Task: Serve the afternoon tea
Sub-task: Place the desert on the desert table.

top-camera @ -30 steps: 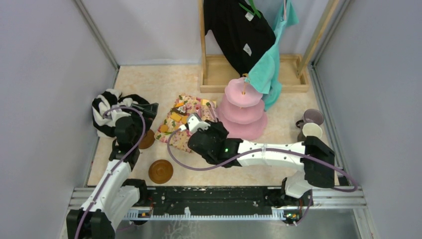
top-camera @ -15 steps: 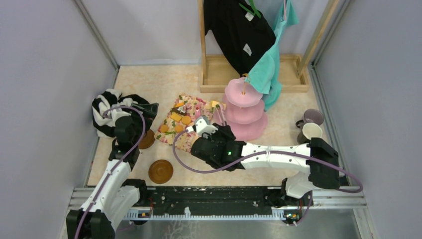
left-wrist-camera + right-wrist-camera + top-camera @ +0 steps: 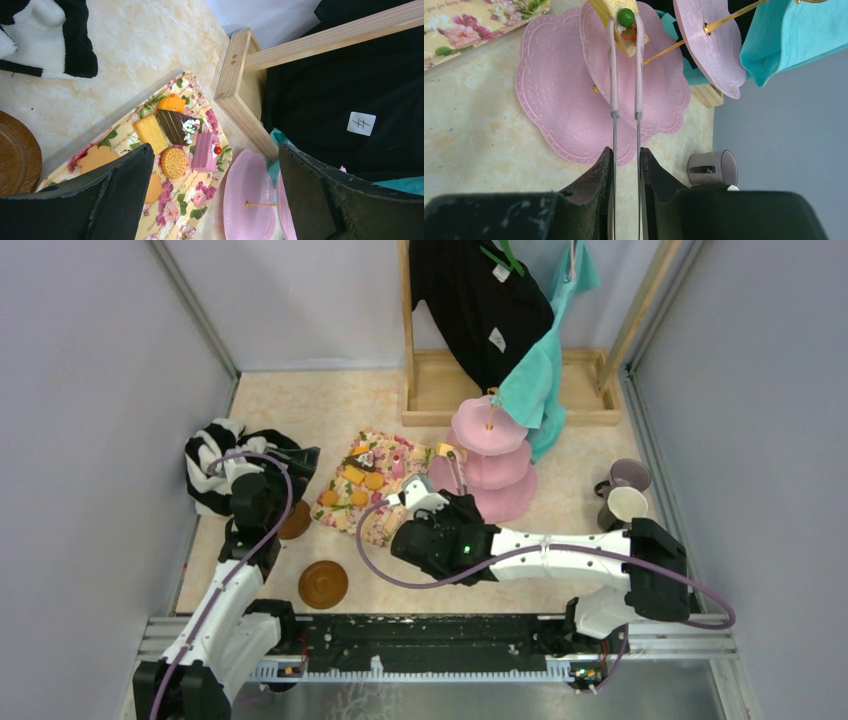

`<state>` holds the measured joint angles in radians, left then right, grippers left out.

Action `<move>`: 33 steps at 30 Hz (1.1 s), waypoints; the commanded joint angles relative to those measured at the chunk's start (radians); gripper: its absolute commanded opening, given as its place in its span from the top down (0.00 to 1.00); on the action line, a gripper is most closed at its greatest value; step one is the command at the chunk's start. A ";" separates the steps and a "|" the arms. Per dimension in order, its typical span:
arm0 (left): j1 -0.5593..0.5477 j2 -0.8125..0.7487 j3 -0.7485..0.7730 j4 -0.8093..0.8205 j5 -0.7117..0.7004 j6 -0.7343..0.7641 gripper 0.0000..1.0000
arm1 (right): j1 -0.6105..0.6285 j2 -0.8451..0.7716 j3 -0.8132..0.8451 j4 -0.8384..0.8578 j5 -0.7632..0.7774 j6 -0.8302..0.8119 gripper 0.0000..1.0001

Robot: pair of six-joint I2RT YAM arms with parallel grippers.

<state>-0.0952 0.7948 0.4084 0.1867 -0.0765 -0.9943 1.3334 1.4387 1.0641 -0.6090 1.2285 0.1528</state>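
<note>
The pink three-tier cake stand [image 3: 490, 455] stands mid-table, right of the floral cloth [image 3: 378, 525] bearing several toy pastries [image 3: 352, 476]. My right gripper [image 3: 425, 502] is shut on pink-tipped metal tongs [image 3: 613, 75]. The tongs pinch a yellow pastry with a green ball [image 3: 621, 11] over the stand's middle tier [image 3: 659, 85]. My left gripper [image 3: 292, 462] hangs open and empty near the striped garment, above a brown saucer [image 3: 294, 522]. A second saucer [image 3: 323, 583] lies nearer the front. The lilac mug [image 3: 628, 475] and cream mug [image 3: 625, 503] sit at the right.
A black-and-white striped garment [image 3: 212, 468] lies at the left wall. A wooden rack [image 3: 440, 390] at the back carries a black garment [image 3: 480, 300] and a teal cloth [image 3: 535, 380] that hangs close over the stand's top tier. Grey walls close in both sides.
My right arm has swung right from the floral cloth toward the cake stand, carrying the tongs and the yellow pastry. The left arm has stayed still.
</note>
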 commanded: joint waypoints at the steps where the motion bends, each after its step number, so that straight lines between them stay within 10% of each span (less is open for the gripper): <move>1: 0.006 0.006 0.024 0.028 0.028 0.007 0.01 | 0.009 -0.042 0.001 -0.027 0.052 0.055 1.00; 33: 0.006 0.050 0.013 0.055 0.046 0.000 0.01 | -0.129 -0.060 -0.095 0.213 -0.040 -0.100 1.00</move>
<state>-0.0952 0.8391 0.4084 0.2028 -0.0437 -0.9951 1.2236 1.4254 0.9684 -0.4759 1.1797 0.0967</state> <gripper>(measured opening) 0.989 0.175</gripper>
